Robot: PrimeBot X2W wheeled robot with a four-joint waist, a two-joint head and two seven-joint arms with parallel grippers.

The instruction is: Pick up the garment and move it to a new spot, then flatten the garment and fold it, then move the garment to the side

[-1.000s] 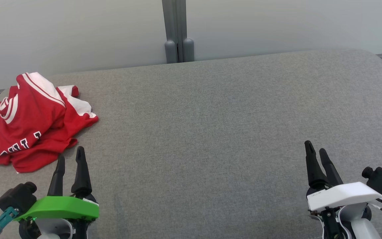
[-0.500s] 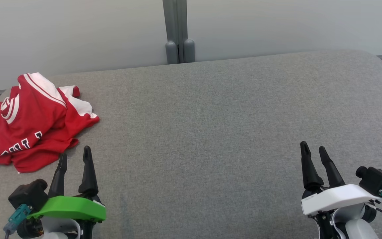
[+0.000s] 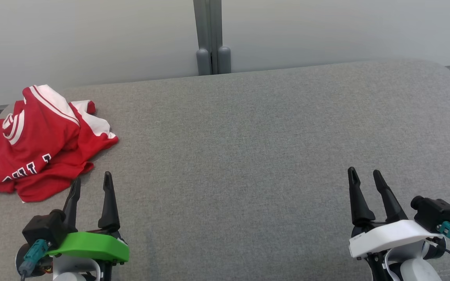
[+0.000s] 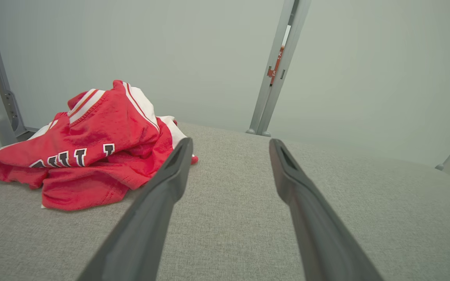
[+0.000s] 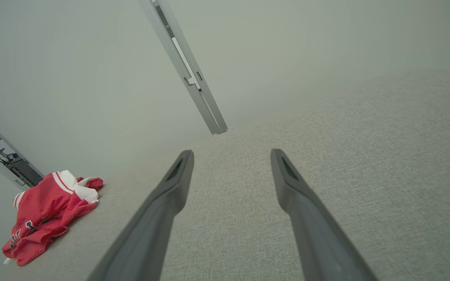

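A crumpled red-and-white garment [image 3: 39,144] is pictured in a loose heap on a grey upholstered surface [image 3: 248,136], just ahead of the left gripper [image 3: 92,177] and toward its outer side, near it but apart from it. Black lettering edged in white is shown on the folds nearest that gripper. In the left wrist view, the garment [image 4: 88,156] is seen ahead and to the left of the left gripper [image 4: 231,142], whose jaws are spread wide over bare fabric. The right gripper [image 3: 363,171] is held well apart from the garment, its jaws likewise spread above the grey surface. In the right wrist view, the garment [image 5: 49,214] is seen far off to the left of the right gripper [image 5: 231,152]. Beyond both grippers, the surface is backed by a pale wall [image 3: 92,39] and a grey upright post [image 3: 212,39].
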